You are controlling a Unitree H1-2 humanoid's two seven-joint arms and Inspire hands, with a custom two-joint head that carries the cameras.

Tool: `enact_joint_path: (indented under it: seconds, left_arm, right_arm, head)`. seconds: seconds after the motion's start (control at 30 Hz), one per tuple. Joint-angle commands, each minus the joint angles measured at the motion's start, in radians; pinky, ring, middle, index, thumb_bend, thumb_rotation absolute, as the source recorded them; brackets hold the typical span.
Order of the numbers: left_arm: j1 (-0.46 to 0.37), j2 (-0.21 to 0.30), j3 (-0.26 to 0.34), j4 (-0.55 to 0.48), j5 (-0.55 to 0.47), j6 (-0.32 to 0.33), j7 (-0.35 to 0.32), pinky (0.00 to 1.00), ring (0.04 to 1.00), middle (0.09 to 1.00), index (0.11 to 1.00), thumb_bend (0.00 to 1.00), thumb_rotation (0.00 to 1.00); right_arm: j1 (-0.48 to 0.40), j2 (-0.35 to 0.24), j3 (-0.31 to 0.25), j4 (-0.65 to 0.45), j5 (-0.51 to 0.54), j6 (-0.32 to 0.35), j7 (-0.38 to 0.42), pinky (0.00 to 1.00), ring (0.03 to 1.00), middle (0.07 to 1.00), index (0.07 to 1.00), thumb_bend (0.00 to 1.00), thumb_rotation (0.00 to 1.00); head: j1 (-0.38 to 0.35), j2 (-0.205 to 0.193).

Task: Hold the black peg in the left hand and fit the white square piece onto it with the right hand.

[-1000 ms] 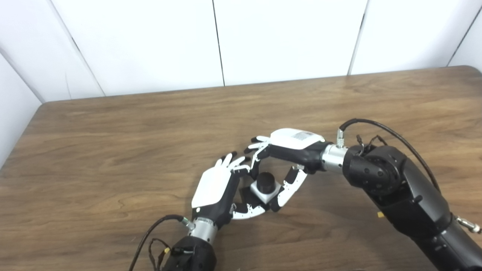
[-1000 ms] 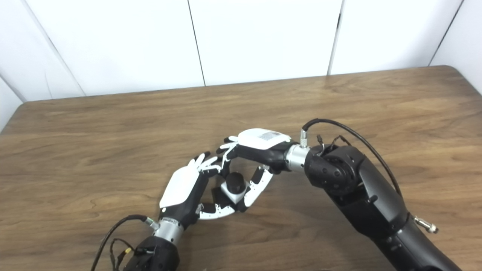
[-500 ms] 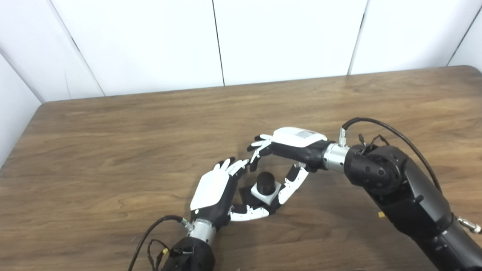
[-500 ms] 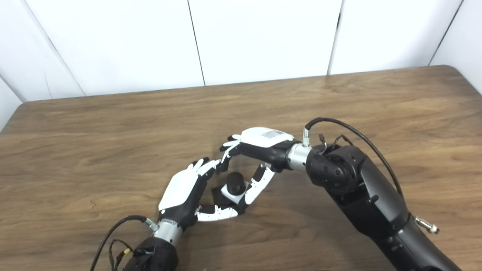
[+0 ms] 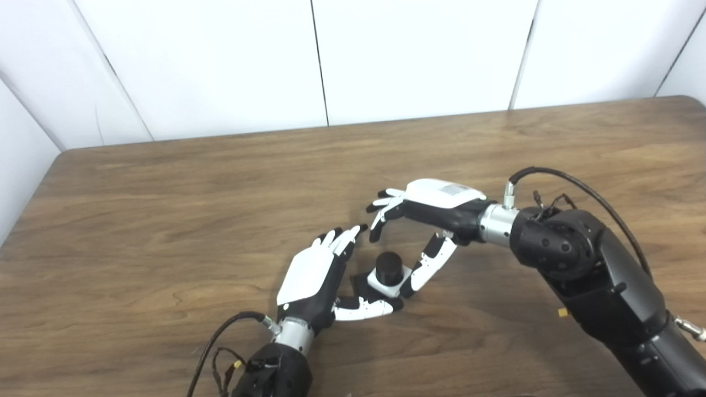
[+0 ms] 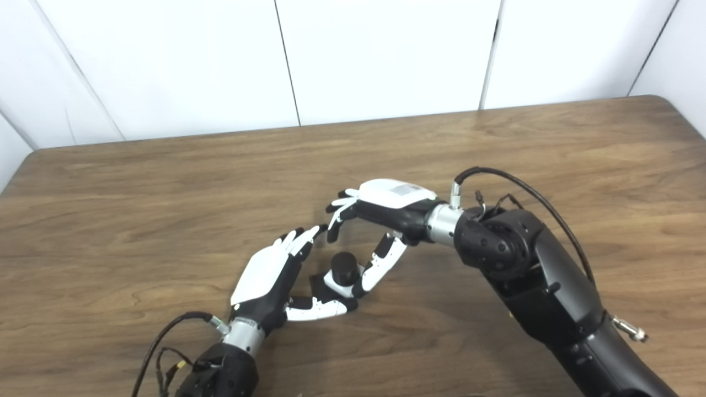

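The round black peg (image 5: pixel 389 264) stands up through the flat white square piece (image 5: pixel 386 280), and both sit on the brown wooden table (image 5: pixel 165 209) between the two hands. The left hand (image 5: pixel 314 274) is just to the left of them with its fingers spread and holding nothing, and its thumb lies on the table right below the white piece. The right hand (image 5: pixel 436 207) is just to the right and behind, also spread wide and holding nothing, with its thumb reaching down beside the white piece.
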Motion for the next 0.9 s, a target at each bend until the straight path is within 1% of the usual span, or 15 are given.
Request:
enact_joint_path:
  seconds: [0.0, 0.1, 0.27, 0.3, 0.37, 0.4, 0.47, 0.5, 0.57, 0.6, 0.63, 0.7, 0.77, 0.8, 0.87]
  left_arm:
    - [-0.023, 0.007, 0.011, -0.055, 0.011, -0.008, 0.016, 1.0, 0.967, 0.93, 0.944, 1.0, 0.63]
    - [-0.02, 0.004, 0.034, -0.075, -0.021, -0.024, 0.031, 1.0, 0.956, 0.919, 0.929, 1.0, 0.64]
    - [-0.02, 0.008, 0.069, -0.107, -0.035, -0.035, 0.058, 0.95, 0.927, 0.898, 0.908, 1.0, 0.72]
    - [-0.018, 0.006, 0.083, -0.115, -0.055, -0.031, 0.055, 0.94, 0.926, 0.9, 0.911, 1.0, 0.73]
    - [-0.016, 0.0, 0.117, -0.124, -0.114, -0.03, 0.051, 0.97, 0.943, 0.922, 0.93, 0.96, 0.74]
    - [-0.016, -0.002, 0.133, -0.129, -0.142, -0.023, 0.044, 0.96, 0.95, 0.933, 0.943, 0.95, 0.76]
    - [-0.015, -0.001, 0.159, -0.14, -0.18, -0.008, 0.03, 0.89, 0.963, 0.961, 0.98, 0.92, 0.8]
    - [-0.016, 0.004, 0.173, -0.144, -0.198, -0.008, 0.029, 0.86, 0.966, 0.971, 0.99, 0.91, 0.83]
    - [-0.019, 0.011, 0.199, -0.147, -0.23, -0.01, 0.031, 0.83, 0.943, 0.964, 0.999, 0.85, 0.92]
    - [-0.019, 0.012, 0.214, -0.149, -0.25, -0.008, 0.03, 0.83, 0.935, 0.957, 1.0, 0.83, 0.95]
    - [-0.02, 0.011, 0.231, -0.151, -0.279, -0.006, 0.029, 0.84, 0.93, 0.951, 1.0, 0.8, 0.97]
    - [-0.017, 0.002, 0.273, -0.155, -0.368, 0.0, 0.023, 0.89, 0.953, 0.963, 1.0, 0.75, 0.99]
    - [-0.016, 0.001, 0.303, -0.155, -0.419, 0.004, 0.023, 0.94, 0.98, 0.976, 1.0, 0.73, 1.0]
    - [-0.016, 0.003, 0.311, -0.155, -0.429, 0.004, 0.024, 0.96, 0.987, 0.979, 1.0, 0.72, 1.0]
    - [-0.013, 0.004, 0.352, -0.128, -0.521, -0.043, 0.036, 0.99, 0.996, 0.989, 1.0, 0.68, 1.0]
  right_arm:
    - [-0.038, -0.016, -0.032, -0.018, 0.022, -0.004, -0.033, 0.97, 1.0, 0.93, 0.728, 1.0, 0.39]
    - [-0.038, -0.025, -0.056, -0.027, 0.029, 0.01, -0.034, 0.96, 1.0, 0.927, 0.734, 1.0, 0.41]
    - [-0.037, -0.042, -0.099, -0.024, 0.049, 0.004, -0.051, 0.93, 0.992, 0.917, 0.742, 1.0, 0.42]
    - [-0.034, -0.046, -0.111, -0.023, 0.06, 0.007, -0.058, 0.92, 0.988, 0.914, 0.742, 1.0, 0.41]
    - [-0.026, -0.052, -0.135, -0.022, 0.082, 0.019, -0.068, 0.91, 0.982, 0.911, 0.75, 1.0, 0.43]
    - [-0.021, -0.054, -0.149, -0.022, 0.093, 0.025, -0.073, 0.89, 0.98, 0.911, 0.755, 1.0, 0.45]
    - [-0.007, -0.058, -0.171, -0.021, 0.106, 0.031, -0.088, 0.88, 0.975, 0.91, 0.773, 1.0, 0.51]
    - [0.005, -0.06, -0.183, -0.02, 0.11, 0.031, -0.099, 0.88, 0.97, 0.909, 0.791, 0.97, 0.56]
    - [0.027, -0.063, -0.207, -0.014, 0.126, 0.038, -0.121, 0.89, 0.959, 0.918, 0.871, 0.85, 0.7]
    - [0.038, -0.06, -0.221, -0.012, 0.137, 0.046, -0.132, 0.89, 0.956, 0.92, 0.89, 0.83, 0.74]
    - [0.054, -0.05, -0.242, -0.009, 0.153, 0.066, -0.146, 0.88, 0.946, 0.92, 0.9, 0.81, 0.77]
    - [0.093, -0.021, -0.294, 0.0, 0.206, 0.088, -0.184, 0.83, 0.915, 0.92, 0.897, 0.8, 0.81]
    - [0.136, 0.025, -0.357, 0.008, 0.29, 0.105, -0.225, 0.8, 0.899, 0.92, 0.889, 0.76, 0.8]
    - [0.15, 0.039, -0.376, 0.009, 0.318, 0.11, -0.24, 0.8, 0.895, 0.92, 0.888, 0.74, 0.79]
    - [0.203, 0.093, -0.439, 0.022, 0.386, 0.105, -0.302, 0.82, 0.907, 0.927, 0.891, 0.72, 0.82]
  head:
    - [0.002, -0.001]
    - [0.004, -0.006]
    - [0.004, -0.014]
    - [0.005, -0.015]
    - [0.006, -0.018]
    - [0.005, -0.019]
    - [0.003, -0.022]
    - [0.002, -0.024]
    - [-0.001, -0.026]
    - [-0.003, -0.031]
    - [-0.003, -0.031]
    - [-0.006, -0.034]
    - [-0.008, -0.033]
    - [-0.008, -0.033]
    - [-0.021, -0.033]
